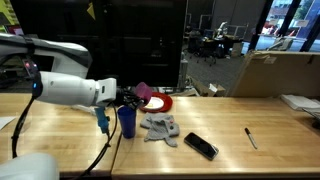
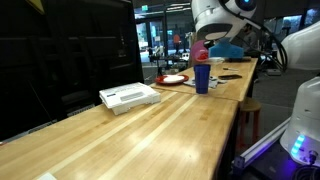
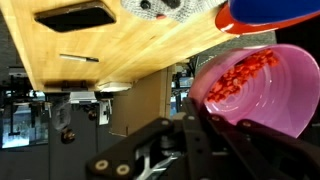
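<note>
— Well, what have the fingers (image 3: pixel 200 120) got?
— They are closed tight on the wall of a pink cup (image 3: pixel 262 92). Red bits lie inside it, piled against one side.
— Where does that cup sit?
— In the air, tilted, just above a blue cup (image 1: pixel 126 121) that stands upright on the bench (image 1: pixel 230 165). In one exterior view the pink one hangs up and to the right of the blue one's mouth. Whether they touch I cannot tell.
— And around it?
— Just beside the blue cup lies a crumpled grey cloth (image 1: pixel 160 127). Behind them sits a red plate (image 1: pixel 163 102). Further along the bench are a black phone (image 1: pixel 200 146) and then a pen (image 1: pixel 251 138), both well apart from the cups.
— Anything beyond?
— A white box (image 2: pixel 130 96) lies near the bench's edge in an exterior view. A cardboard box (image 1: pixel 272 72) stands at the far side.
</note>
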You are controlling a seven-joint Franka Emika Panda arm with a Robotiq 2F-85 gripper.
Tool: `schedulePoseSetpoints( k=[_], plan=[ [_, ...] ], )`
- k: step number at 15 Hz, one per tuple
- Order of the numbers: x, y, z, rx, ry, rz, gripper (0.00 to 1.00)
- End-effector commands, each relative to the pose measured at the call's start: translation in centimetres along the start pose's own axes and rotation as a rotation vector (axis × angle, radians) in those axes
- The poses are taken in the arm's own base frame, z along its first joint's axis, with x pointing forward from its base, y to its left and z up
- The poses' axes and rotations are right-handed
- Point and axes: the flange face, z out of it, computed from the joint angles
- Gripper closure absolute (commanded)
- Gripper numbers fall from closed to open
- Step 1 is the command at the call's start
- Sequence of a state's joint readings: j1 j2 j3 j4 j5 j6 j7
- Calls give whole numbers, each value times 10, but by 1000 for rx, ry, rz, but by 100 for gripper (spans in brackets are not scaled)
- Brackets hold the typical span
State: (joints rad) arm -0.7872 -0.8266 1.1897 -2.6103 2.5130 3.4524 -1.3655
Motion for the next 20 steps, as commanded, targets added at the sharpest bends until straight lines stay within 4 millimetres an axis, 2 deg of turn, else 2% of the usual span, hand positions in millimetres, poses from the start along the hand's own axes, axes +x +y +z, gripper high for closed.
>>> schedulePoseSetpoints(
  k=[1, 10, 20],
  plan=[
    [4, 0, -9, 0, 47, -12, 99],
    [4, 2, -15, -7, 85, -18, 99],
    [-26, -12, -22, 21, 74, -50, 99]
  ],
)
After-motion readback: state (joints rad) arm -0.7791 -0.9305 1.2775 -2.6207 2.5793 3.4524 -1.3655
